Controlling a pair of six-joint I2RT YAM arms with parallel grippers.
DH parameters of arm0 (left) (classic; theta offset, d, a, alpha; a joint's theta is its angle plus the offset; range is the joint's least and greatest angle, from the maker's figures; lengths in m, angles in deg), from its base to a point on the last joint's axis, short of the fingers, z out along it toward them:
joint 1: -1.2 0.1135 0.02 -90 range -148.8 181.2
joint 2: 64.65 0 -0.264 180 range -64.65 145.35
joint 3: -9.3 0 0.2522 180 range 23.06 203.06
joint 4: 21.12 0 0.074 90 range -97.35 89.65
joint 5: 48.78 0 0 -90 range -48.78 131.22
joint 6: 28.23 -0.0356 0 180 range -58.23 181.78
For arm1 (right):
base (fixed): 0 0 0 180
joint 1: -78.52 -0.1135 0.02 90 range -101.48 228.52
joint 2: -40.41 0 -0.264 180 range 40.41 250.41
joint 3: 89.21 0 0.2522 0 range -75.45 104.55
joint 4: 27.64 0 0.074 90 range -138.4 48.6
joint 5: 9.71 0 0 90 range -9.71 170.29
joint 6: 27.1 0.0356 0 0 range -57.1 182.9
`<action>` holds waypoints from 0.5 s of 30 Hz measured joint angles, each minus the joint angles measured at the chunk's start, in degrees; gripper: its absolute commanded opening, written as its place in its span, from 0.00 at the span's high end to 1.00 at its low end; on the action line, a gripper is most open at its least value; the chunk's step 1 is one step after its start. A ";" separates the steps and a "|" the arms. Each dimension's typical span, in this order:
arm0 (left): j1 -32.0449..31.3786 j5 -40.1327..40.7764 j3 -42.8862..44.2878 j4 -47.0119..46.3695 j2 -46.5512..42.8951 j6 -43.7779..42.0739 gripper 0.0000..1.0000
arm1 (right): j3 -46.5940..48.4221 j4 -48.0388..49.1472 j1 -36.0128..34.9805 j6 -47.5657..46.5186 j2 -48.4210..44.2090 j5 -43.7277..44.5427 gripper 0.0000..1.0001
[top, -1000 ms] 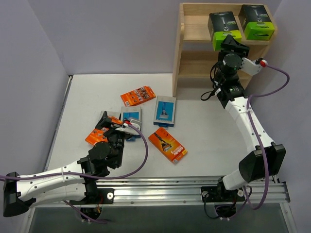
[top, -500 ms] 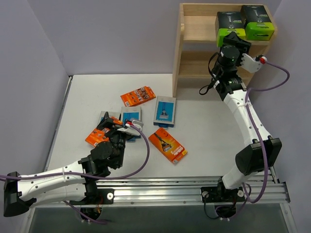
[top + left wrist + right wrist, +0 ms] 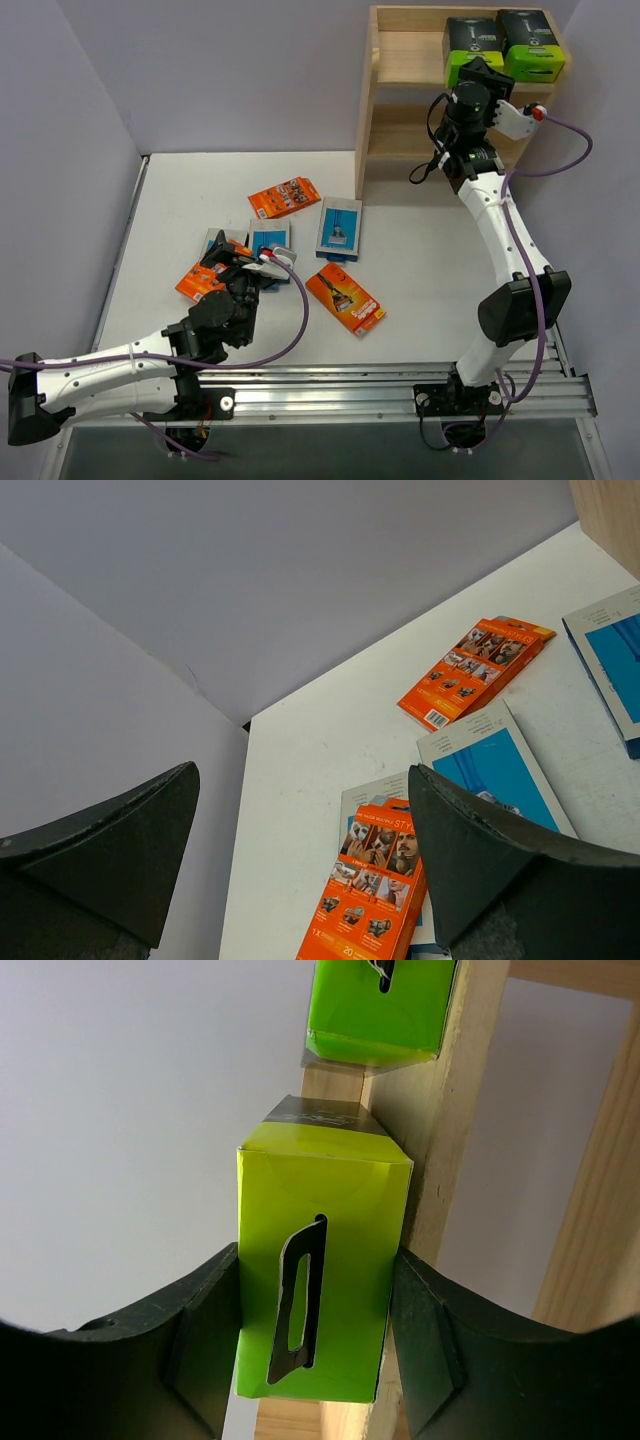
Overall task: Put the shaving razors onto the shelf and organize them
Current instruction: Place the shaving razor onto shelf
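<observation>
On the top tier of the wooden shelf (image 3: pixel 400 55) stand two black razor boxes with lime-green ends, one at the far right (image 3: pixel 530 42) and one to its left (image 3: pixel 470 42). My right gripper (image 3: pixel 478 74) is shut on the left box's green end (image 3: pixel 315 1280), which rests against the shelf's wood (image 3: pixel 440 1160). Orange packs (image 3: pixel 284 197) (image 3: pixel 346 298) (image 3: pixel 198 282) and light-blue cards (image 3: pixel 339 229) (image 3: pixel 271 238) lie on the table. My left gripper (image 3: pixel 238 262) hangs open well above the nearest orange pack (image 3: pixel 375 880), which overlaps a light-blue card (image 3: pixel 365 800).
The shelf's lower tier (image 3: pixel 400 130) sits behind my right arm's wrist. The left wall (image 3: pixel 90 730) runs close beside my left gripper. White table (image 3: pixel 420 270) spreads between the packs and the shelf.
My right arm has shifted the black box sideways at the top tier, closer to the other box. My left arm has stayed almost still.
</observation>
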 measured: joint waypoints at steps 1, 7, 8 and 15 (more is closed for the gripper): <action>0.00 -0.02 0.00 0.20 0.00 0.22 0.06 | 0.00 -0.02 0.28 0.02 0.00 -0.39 0.44; 0.00 -0.13 0.11 1.20 0.00 1.05 0.06 | -0.17 -0.96 1.29 0.20 -0.26 -2.05 0.28; 0.00 -0.15 0.26 1.49 0.00 1.14 0.06 | -0.28 -1.27 1.42 0.20 -0.42 -2.36 0.25; 0.00 -0.15 1.29 2.84 0.00 2.34 0.06 | -1.84 -2.01 1.70 -0.07 -2.99 -4.44 0.09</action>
